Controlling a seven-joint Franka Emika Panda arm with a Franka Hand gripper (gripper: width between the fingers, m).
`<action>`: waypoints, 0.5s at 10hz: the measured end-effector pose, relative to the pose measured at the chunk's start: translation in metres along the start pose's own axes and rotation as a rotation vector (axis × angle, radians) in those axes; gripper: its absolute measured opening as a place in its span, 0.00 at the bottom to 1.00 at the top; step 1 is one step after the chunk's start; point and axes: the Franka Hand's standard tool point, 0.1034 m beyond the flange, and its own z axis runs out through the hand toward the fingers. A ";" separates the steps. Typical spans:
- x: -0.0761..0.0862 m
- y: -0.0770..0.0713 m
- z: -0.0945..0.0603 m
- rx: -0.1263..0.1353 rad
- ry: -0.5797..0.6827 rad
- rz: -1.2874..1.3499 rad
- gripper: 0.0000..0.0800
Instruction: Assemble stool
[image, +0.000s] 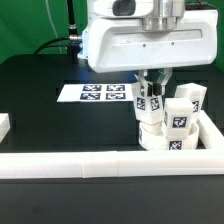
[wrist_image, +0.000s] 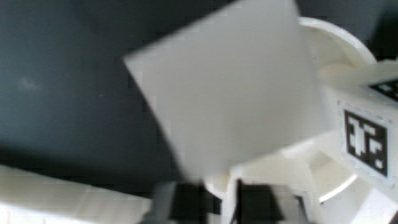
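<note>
The white round seat (image: 160, 138) lies at the exterior view's right, against the white rail. A white leg with black-and-white tags (image: 186, 106) stands upright on it. My gripper (image: 152, 82) is shut on nothing, just in front of the upper part of another tagged white leg (image: 147, 101) that stands upright at the seat's far-left part; whether its lower end touches the seat is hidden. In the wrist view this leg (wrist_image: 222, 90) fills the middle, beyond my dark fingers (wrist_image: 185, 203). The seat's rim (wrist_image: 338, 55) and the other leg's tag (wrist_image: 365, 140) show beside it.
The marker board (image: 103, 93) lies on the black table behind and to the left of the seat. The long white rail (image: 90, 164) runs along the front and turns up the right side (image: 211, 133); it also shows in the wrist view (wrist_image: 54, 195). A white piece (image: 3, 125) sits at the left edge.
</note>
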 end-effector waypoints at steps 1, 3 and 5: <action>0.000 -0.001 0.000 -0.008 -0.003 -0.031 0.29; 0.000 -0.001 0.000 -0.008 -0.007 -0.047 0.52; 0.000 -0.001 0.000 -0.008 -0.008 -0.046 0.68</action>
